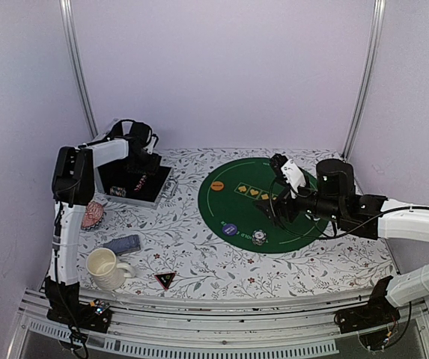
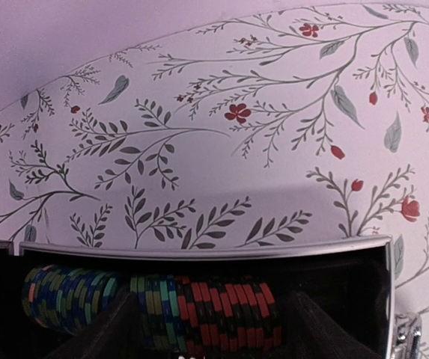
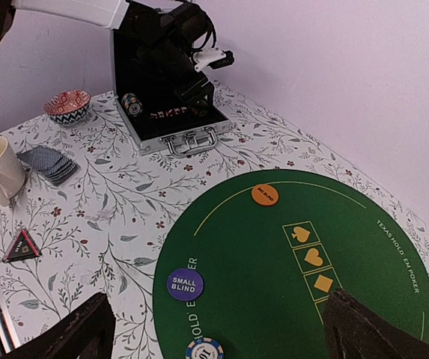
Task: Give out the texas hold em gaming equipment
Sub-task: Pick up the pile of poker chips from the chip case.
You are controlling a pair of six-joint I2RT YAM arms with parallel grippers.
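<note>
Item: row of red-and-green chips (image 2: 214, 310), stood on edge in the open black case (image 1: 154, 196) at the table's far left.
Axis: the row's long axis is laid from finger to finger of the left gripper (image 1: 143, 161), which is lowered into the case over it. A blue-green row (image 2: 68, 298) is set just beside.
Grip: fingers are placed either side of the row; contact cannot be told.
Right gripper (image 3: 214, 333): held wide and empty over the green mat (image 3: 289, 299), well apart from the case.
Left arm is judged nearer.

chip rows (image 2: 207, 314) chopped by bottom edge, left gripper (image 1: 141, 170) buried in case (image 2: 199, 250), grip unclear tbh. chip stack (image 3: 204, 350) half cut off, triangular marker (image 3: 22, 247) print unreadable.
</note>
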